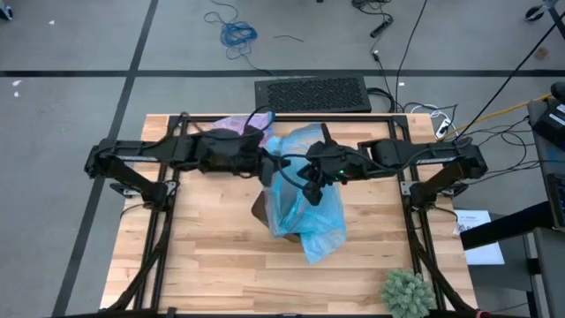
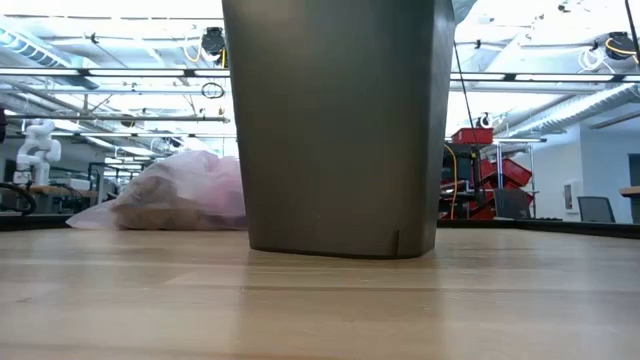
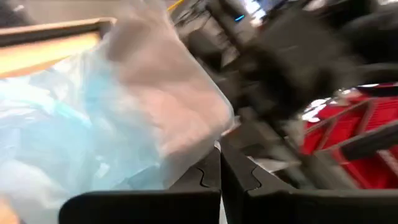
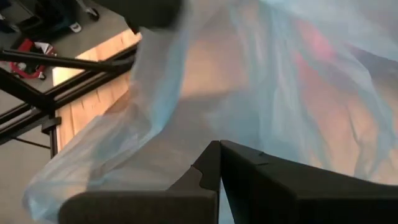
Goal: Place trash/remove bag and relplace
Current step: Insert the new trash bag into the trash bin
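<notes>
- The bin stands upright near the centre of the desk, seen close up in the low view as a dark grey tapering wall.
- A light blue plastic bag is draped over the bin's top and trails toward 5 o'clock across the boards in the high view; it does not look seated around the rim yet.
- The lavender-pink bag, filled with brown crumpled trash, lies on the desk behind the bin, toward 11 o'clock from it in the high view; it is out of the bin and just beside it.
- The left end effector has its fingers pressed together on a fold of the blue bag, at the bin's 9 o'clock side.
- The right end effector is likewise pressed shut, with blue film right at its tips; it appears to pinch the bag at the bin's 3 o'clock side.
- The two arms meet over the bin from opposite sides, so the bag's mouth runs between them along the 9-to-3 line. Neither arm is clearly nearer.
- Judgement: the old liner is removed, and the step in hand is fitting the replacement. The coming move turns on spreading the mouth apart along that line and drawing it down over the rim beneath both end effectors.
- A green spiky plant sits at the desk's 5 o'clock corner, well apart.
</notes>
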Controlling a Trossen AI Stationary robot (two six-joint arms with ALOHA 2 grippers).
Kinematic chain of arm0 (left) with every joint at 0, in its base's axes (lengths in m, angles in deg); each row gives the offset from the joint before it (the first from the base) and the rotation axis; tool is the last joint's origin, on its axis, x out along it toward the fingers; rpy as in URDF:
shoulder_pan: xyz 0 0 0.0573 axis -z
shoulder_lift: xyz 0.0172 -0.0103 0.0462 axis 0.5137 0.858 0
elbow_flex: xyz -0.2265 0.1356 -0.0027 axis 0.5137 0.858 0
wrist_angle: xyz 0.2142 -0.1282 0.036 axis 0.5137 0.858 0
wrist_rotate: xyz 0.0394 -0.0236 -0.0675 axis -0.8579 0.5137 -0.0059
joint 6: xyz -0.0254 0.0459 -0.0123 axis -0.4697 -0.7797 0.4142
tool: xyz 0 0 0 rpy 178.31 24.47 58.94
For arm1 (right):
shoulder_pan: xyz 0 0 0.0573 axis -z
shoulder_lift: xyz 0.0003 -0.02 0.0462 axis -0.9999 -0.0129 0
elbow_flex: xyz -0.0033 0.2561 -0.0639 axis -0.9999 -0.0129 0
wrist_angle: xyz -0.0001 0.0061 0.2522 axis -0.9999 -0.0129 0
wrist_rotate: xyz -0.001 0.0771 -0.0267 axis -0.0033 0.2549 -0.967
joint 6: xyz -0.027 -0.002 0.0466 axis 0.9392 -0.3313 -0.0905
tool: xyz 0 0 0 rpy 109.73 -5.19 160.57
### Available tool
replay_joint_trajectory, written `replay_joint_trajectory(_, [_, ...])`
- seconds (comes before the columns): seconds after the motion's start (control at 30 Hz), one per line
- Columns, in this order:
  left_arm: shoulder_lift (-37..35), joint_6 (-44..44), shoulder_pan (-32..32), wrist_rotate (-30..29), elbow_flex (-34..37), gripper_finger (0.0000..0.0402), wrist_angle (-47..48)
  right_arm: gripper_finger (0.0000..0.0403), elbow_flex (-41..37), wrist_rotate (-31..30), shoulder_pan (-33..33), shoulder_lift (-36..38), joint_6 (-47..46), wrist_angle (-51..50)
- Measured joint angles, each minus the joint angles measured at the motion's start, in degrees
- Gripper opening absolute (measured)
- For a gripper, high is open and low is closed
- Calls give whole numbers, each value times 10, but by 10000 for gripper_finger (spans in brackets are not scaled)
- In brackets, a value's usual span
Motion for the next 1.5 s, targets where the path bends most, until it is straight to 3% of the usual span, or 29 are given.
replay_joint_trajectory(0.13, [27, 2, -17, 15, 0, 0, 14, 0, 1, 4, -1, -1, -32, -30])
replay_joint_trajectory(0.4, [66, 17, -36, 100, 0, 0, 34, 0, 1, 7, -9, -1, -96, -126])
replay_joint_trajectory(0.57, [41, 31, -32, 103, 0, 0, 118, 0, 1, 32, -27, -1, -118, -141])
replay_joint_trajectory(0.73, [9, 38, -20, 69, 0, 0, 206, 0, 1, 53, -49, -1, -121, -113])
replay_joint_trajectory(0.93, [2, 43, -16, 54, 0, 0, 244, 0, 8, 55, -63, 24, -114, -97])
replay_joint_trajectory(1.17, [2, 34, -15, 59, 0, 0, 254, 0, 80, 187, -113, 52, -89, -205])
replay_joint_trajectory(1.37, [2, 29, -15, 76, 0, 0, 253, 0, 55, 279, -139, 28, -56, -191])
replay_joint_trajectory(1.5, [2, 30, -15, 77, 0, 0, 253, 0, 22, 294, -137, 5, -23, -202])
